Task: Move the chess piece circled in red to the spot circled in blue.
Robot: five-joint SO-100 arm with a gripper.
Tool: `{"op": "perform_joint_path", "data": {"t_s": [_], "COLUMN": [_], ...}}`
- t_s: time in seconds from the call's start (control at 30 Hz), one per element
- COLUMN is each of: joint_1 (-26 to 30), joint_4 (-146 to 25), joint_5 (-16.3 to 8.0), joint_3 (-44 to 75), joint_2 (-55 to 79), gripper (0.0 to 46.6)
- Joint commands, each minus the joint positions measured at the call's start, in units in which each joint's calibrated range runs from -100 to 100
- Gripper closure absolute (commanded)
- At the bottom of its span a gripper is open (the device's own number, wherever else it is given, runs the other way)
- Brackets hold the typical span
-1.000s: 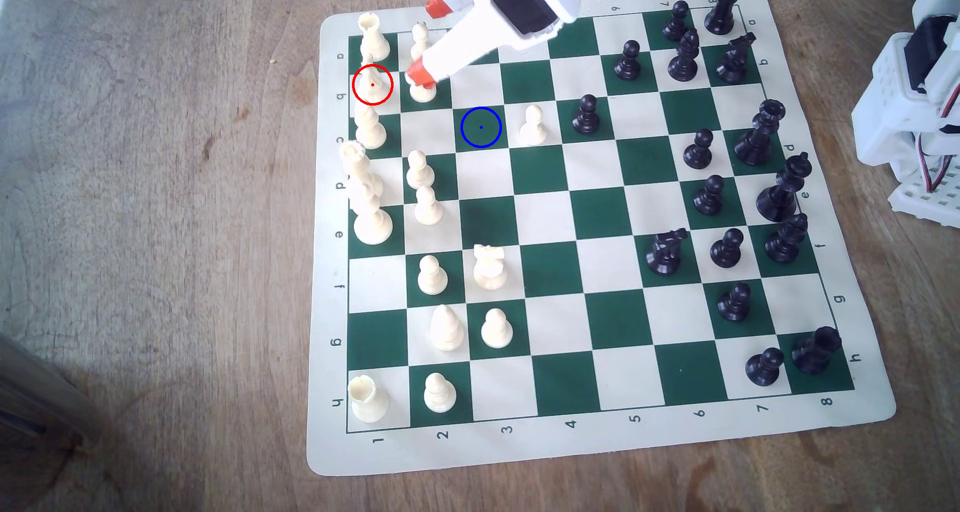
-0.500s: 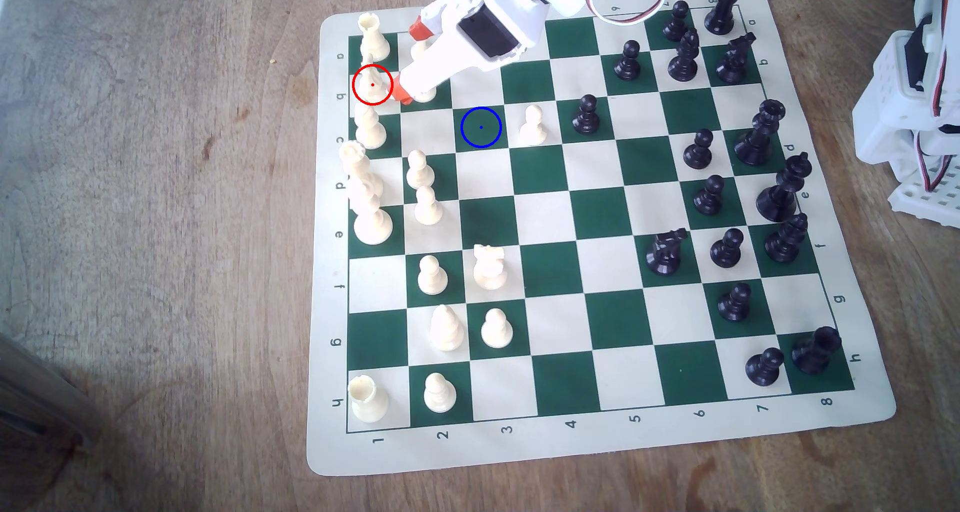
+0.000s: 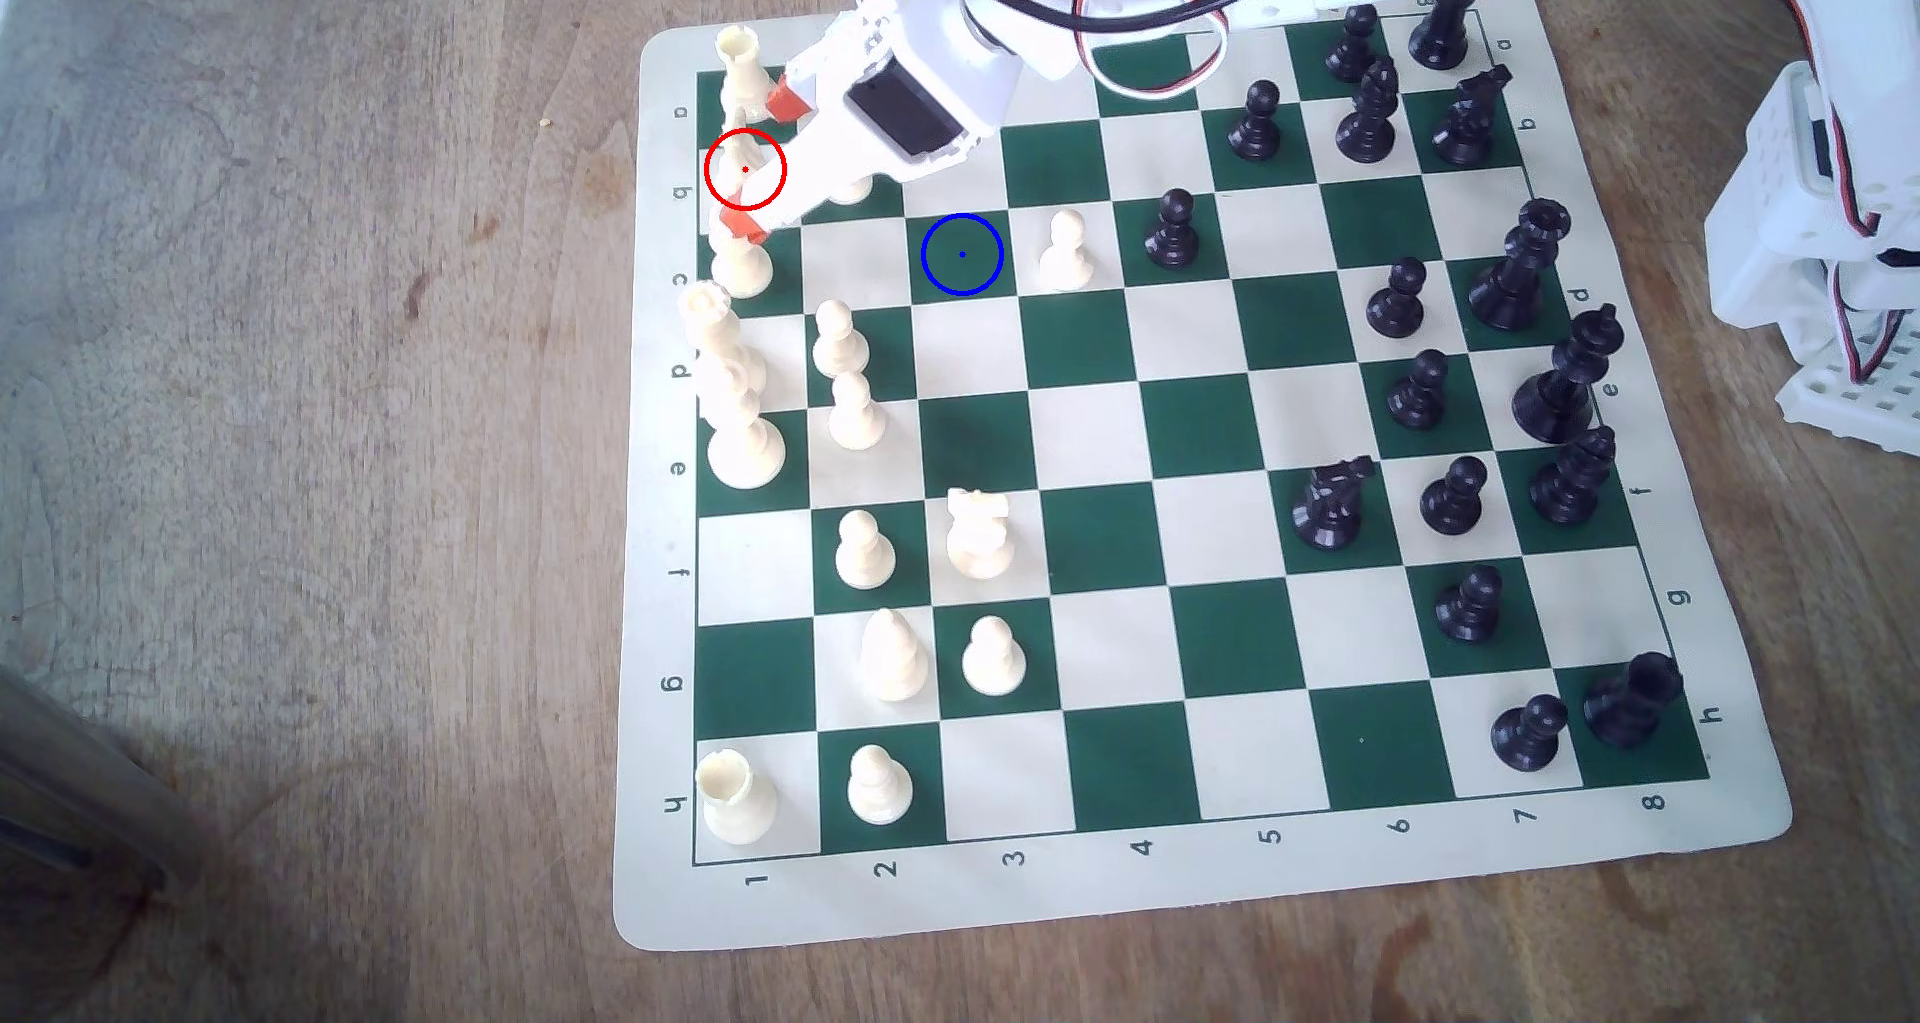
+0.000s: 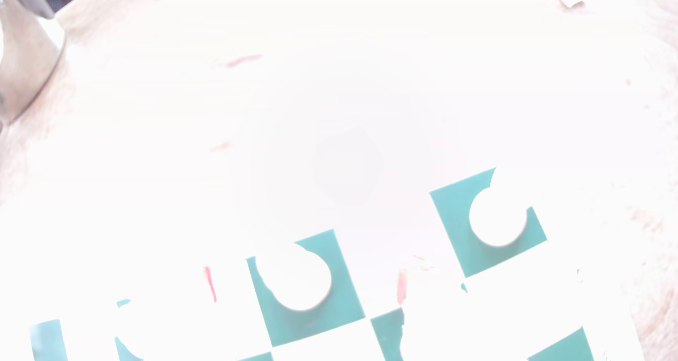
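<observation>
The cream knight [image 3: 744,156] stands inside the red ring on a cream square, in the board's far corner at the exterior view's left. My gripper [image 3: 765,163] is open and reaches in from the right. One orange fingertip [image 3: 787,101] sits beyond the knight and the other [image 3: 744,225] on its near side, so the knight stands between them. Whether either tip touches it I cannot tell. The blue-ringed dark green square [image 3: 962,254] is bare, two columns to the right and one row nearer. The wrist view is washed out, with pale round bases on green squares [image 4: 455,214].
A cream rook [image 3: 743,68] stands just beyond the knight and a cream bishop [image 3: 740,265] just nearer. A cream pawn [image 3: 852,190] is half hidden under the gripper body. Another cream pawn [image 3: 1065,249] stands right of the blue ring. The arm's white base [image 3: 1829,203] is at the right edge.
The gripper has swung to the exterior view's left and lower, from above the pawn to straddling the ringed knight. It stays open. No piece has moved.
</observation>
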State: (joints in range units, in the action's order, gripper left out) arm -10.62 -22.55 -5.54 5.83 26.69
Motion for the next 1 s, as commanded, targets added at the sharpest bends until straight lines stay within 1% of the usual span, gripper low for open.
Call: {"op": "perform_joint_path", "data": {"t_s": [0.0, 0.47, 0.77, 0.8, 0.87, 0.9, 0.93, 0.97], "joint_1": [-0.68, -3.81, -3.34, -3.19, -3.11, -3.03, -3.03, -3.03], "joint_4": [1.83, 2.32, 2.65, 2.98, 3.47, 3.96, 4.37, 4.45], "joint_5": [-0.10, 0.24, -0.10, -0.20, -0.34, -0.63, -0.98, -1.03], "joint_3": [6.68, 9.58, 9.04, 9.04, 9.04, 9.13, 9.49, 9.58], "joint_2": [-1.05, 1.07, 2.86, 3.11, 3.45, 3.53, 3.79, 3.79], "gripper": [18.8, 18.7, 22.0, 23.6, 25.0, 26.9, 27.3, 26.4]}}
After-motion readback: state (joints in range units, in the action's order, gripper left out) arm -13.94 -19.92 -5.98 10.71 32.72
